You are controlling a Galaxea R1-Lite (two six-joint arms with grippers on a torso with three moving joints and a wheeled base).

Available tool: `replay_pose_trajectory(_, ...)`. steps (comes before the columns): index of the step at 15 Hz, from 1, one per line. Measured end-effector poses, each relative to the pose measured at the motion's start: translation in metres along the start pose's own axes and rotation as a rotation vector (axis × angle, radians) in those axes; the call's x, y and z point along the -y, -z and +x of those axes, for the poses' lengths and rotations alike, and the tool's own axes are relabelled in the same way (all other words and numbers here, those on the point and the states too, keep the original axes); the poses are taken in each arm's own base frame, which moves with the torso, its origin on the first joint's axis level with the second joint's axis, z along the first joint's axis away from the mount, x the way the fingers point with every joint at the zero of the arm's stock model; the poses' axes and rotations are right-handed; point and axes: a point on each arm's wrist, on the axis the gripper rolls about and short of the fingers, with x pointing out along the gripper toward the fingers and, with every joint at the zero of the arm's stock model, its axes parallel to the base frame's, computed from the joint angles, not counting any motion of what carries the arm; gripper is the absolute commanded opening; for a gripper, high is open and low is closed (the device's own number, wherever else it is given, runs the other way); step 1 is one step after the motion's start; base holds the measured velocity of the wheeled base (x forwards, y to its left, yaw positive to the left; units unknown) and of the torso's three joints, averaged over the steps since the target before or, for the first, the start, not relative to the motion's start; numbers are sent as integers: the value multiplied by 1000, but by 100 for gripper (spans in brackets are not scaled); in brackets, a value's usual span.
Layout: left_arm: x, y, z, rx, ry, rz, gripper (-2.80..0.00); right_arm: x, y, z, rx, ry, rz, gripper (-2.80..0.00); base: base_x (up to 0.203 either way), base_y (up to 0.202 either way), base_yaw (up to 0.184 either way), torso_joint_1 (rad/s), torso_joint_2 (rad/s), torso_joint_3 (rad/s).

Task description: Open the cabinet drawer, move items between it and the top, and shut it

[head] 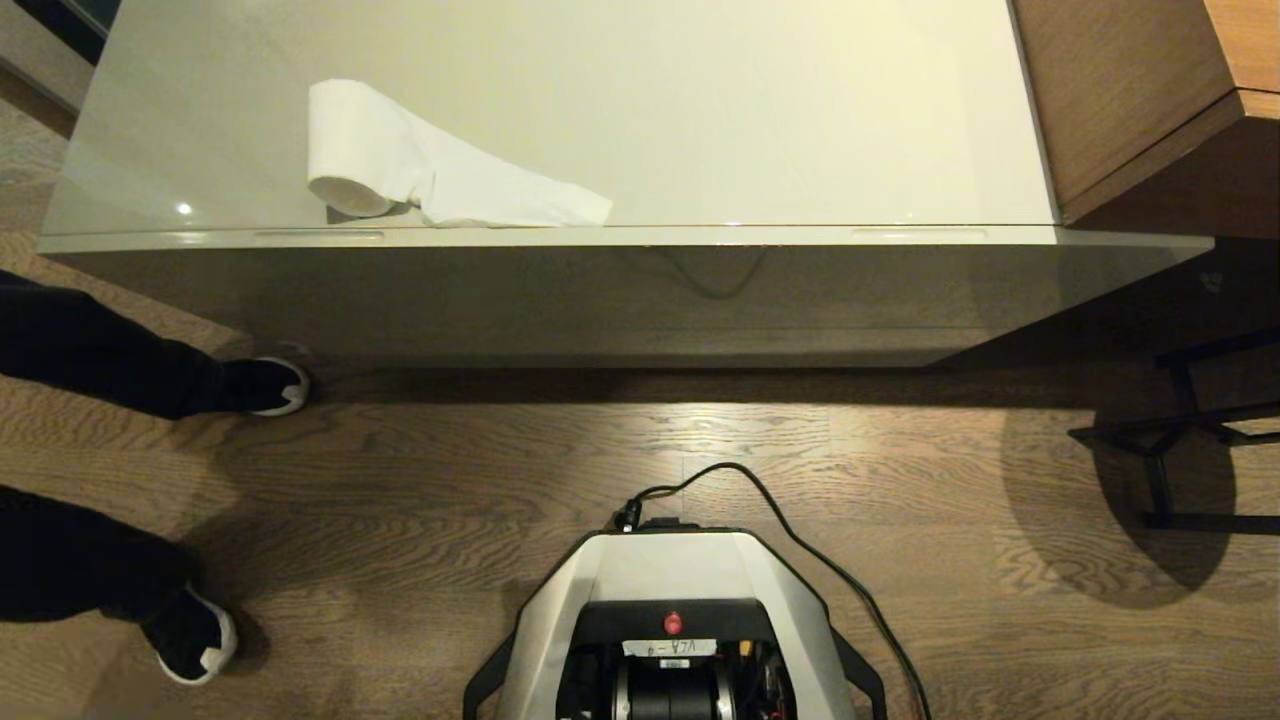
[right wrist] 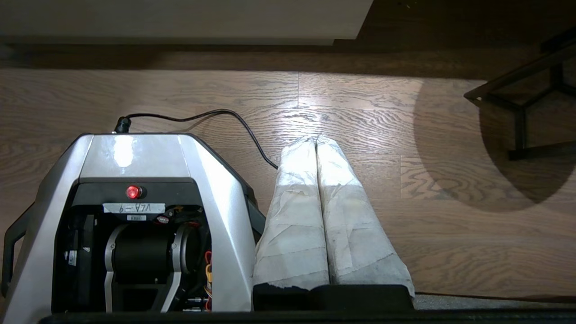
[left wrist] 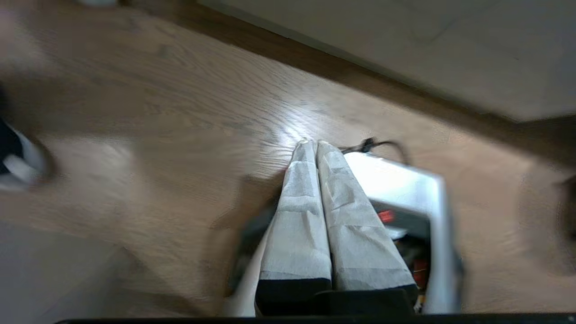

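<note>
The cabinet's glossy cream-white top (head: 700, 110) fills the far half of the head view. One of the items, a white paper roll (head: 352, 150), lies on it near the front left, its loose tail trailing right. The cabinet drawer (head: 600, 290) is pushed in, with slim slots (head: 318, 236) along its front edge. Neither arm shows in the head view. My left gripper (left wrist: 311, 143) is shut and empty above the floor beside my base. The right gripper (right wrist: 315, 138) is also shut and empty, on the base's other side.
A person's legs and dark shoes (head: 262, 386) stand on the wood floor at the left. Brown wooden furniture (head: 1130, 100) adjoins the cabinet at the right, with a black metal frame (head: 1165, 435) below it. My base (head: 670, 600) and its cable (head: 800, 540) sit in front.
</note>
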Motion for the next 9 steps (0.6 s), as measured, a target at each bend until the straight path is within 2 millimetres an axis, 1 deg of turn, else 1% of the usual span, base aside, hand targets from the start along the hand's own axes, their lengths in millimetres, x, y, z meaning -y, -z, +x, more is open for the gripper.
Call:
replay_pose_trajectory(1, 0, 0, 0, 1, 1, 76, -280, 0, 0, 0, 0, 0, 0, -280, 0, 0, 0, 0, 0, 0)
replay_pose_trajectory(3, 0, 0, 0, 2, 1, 302, -280, 0, 0, 0, -3, 0, -1, -280, 0, 0, 0, 0, 0, 0)
replay_pose_trajectory(4, 0, 0, 0, 2, 1, 364, -280, 0, 0, 0, -4, 0, -2, -280, 0, 0, 0, 0, 0, 0)
replay_pose_trajectory(9, 0, 0, 0, 2, 1, 391, -280, 0, 0, 0, 0, 0, 0, -280, 0, 0, 0, 0, 0, 0)
